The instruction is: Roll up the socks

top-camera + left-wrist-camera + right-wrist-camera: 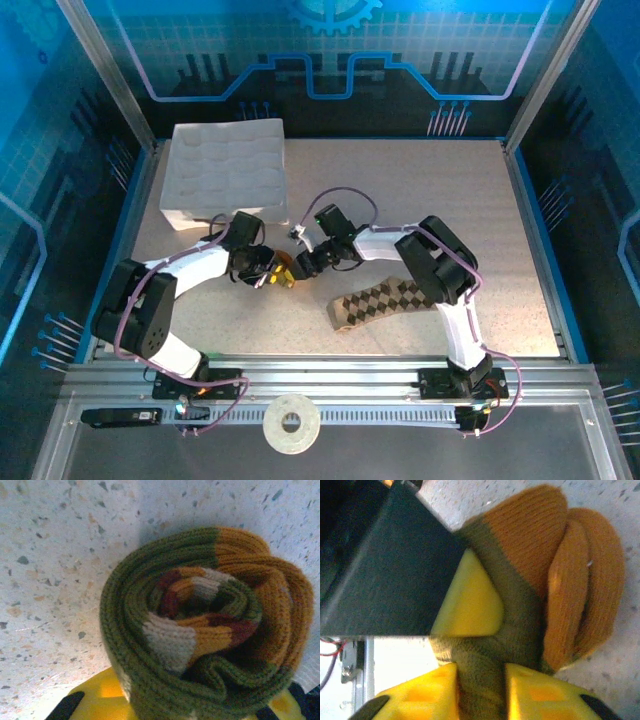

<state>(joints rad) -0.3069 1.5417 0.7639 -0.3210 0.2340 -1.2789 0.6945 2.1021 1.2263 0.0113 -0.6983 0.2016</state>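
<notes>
Mid-table, L hand (195,707) clamps rolled green sock (135,630) — R hand (480,692) straddles it, grip unclear.

The green sock (200,630) is rolled into a tight coil, olive outside with an orange band, and its cream, maroon and orange striped cuff is at the core. It sits between the left pincer (268,272) and the right pincer (480,692), with olive fabric filling the gap between the right one's fingers. The tan sock (385,300), with brown argyle diamonds, lies flat and unrolled on the desk (450,200), just right of the right pincer.
</notes>
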